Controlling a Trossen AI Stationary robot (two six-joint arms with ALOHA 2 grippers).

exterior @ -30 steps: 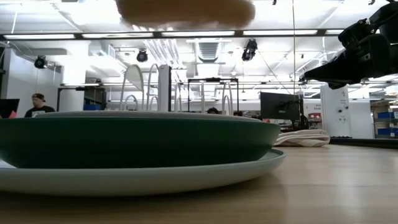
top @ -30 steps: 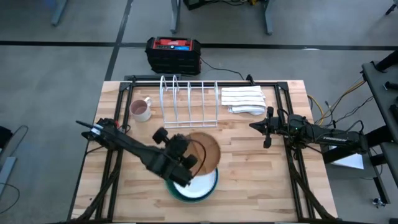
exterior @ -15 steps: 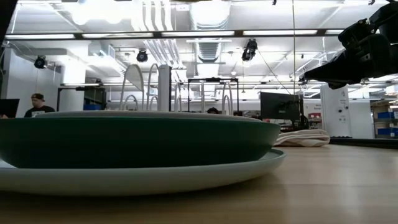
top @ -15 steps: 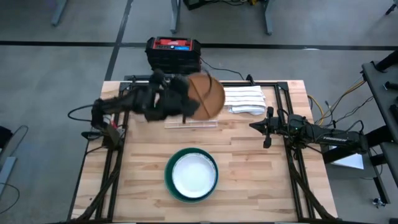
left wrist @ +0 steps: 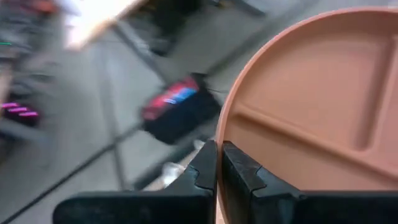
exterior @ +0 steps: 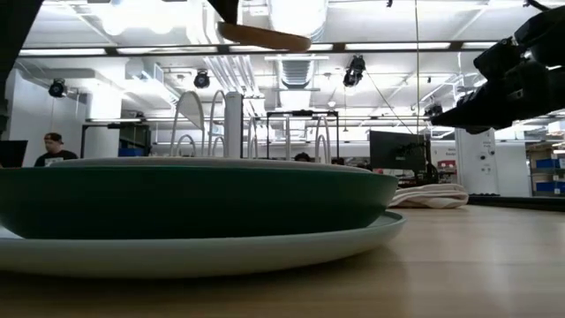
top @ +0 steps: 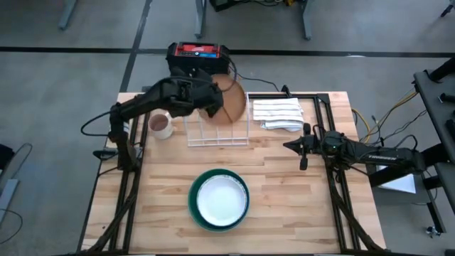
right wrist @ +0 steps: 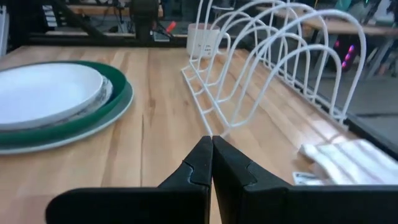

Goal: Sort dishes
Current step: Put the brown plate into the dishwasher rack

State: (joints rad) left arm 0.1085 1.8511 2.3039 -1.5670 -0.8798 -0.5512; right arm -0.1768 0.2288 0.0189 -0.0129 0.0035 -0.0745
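My left gripper [top: 215, 107] is shut on the small brown plate [top: 232, 99] and holds it in the air over the far right end of the white wire rack [top: 217, 122]. The plate has raised dividers [left wrist: 311, 118]. In the low view its underside [exterior: 265, 37] shows high up. The other plates lie stacked [top: 219, 199] near the table's front middle: white on top [right wrist: 46, 90], dark green [exterior: 194, 199] beneath, and a pale rim [exterior: 221, 252] lowest on the wood. My right gripper [top: 302, 146] is shut and empty at the right, above the table [right wrist: 211, 152]. My left gripper pinches the brown plate's rim [left wrist: 219, 134] between its two fingers [left wrist: 239, 171], one on each face. The fingers come from the table's left side, slanting down. The plate is lifted clear and tilted, nearer flat than on edge, above the rack.
A pinkish mug [top: 161, 126] stands left of the rack. A folded white striped cloth [top: 279, 114] lies right of it, also in the right wrist view [right wrist: 348, 158]. A red and black box [top: 198, 60] sits on the floor beyond the far edge. Bare wood lies between rack and stack.
My left gripper has carried the brown plate from just above the stack toward the table's far edge, up over the rack. The plate has stayed nearer flat than on edge. The stack has stayed where it was.
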